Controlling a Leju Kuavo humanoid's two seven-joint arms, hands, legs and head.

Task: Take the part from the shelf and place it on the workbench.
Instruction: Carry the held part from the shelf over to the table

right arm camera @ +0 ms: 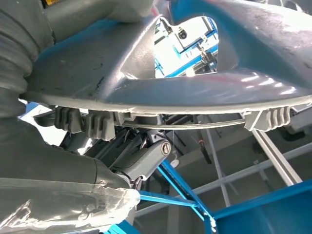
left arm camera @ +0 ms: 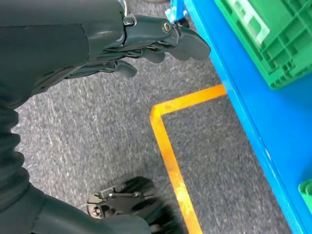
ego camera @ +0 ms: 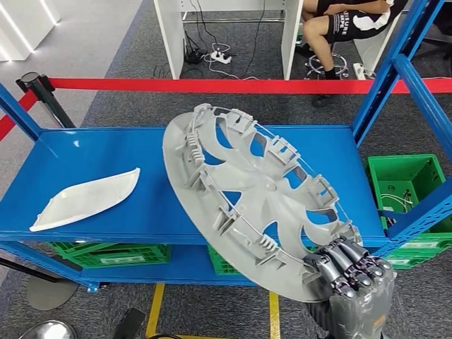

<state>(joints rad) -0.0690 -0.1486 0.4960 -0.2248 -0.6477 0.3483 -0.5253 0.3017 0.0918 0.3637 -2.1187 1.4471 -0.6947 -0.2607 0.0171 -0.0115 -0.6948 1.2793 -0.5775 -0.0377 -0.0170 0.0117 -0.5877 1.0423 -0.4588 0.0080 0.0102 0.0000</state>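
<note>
On the left of the head view, a white curved trim piece [ego camera: 85, 198] lies flat on the blue shelf [ego camera: 106, 152], untouched. In the middle, a large grey wheel cover [ego camera: 251, 198] is tilted with its ribbed inner face toward the camera: its upper-left rim hangs over the shelf, while its lower-right rim juts past the shelf's front edge. That lower-right rim sits in the right hand [ego camera: 349, 272], whose dark fingers [ego camera: 352, 260] curl over the edge and grip it; the right wrist view shows the same rim and its wire retaining ring close against the hand. The cover is round with petal-shaped openings and clips around the edge, and it looks wide and awkward for a single edge grip. The left hand [left arm camera: 147, 41] hangs low over grey carpet and a yellow floor line [left arm camera: 173, 161], fingers loosely extended and holding nothing. Green crates [ego camera: 407, 180] sit at the right.
</note>
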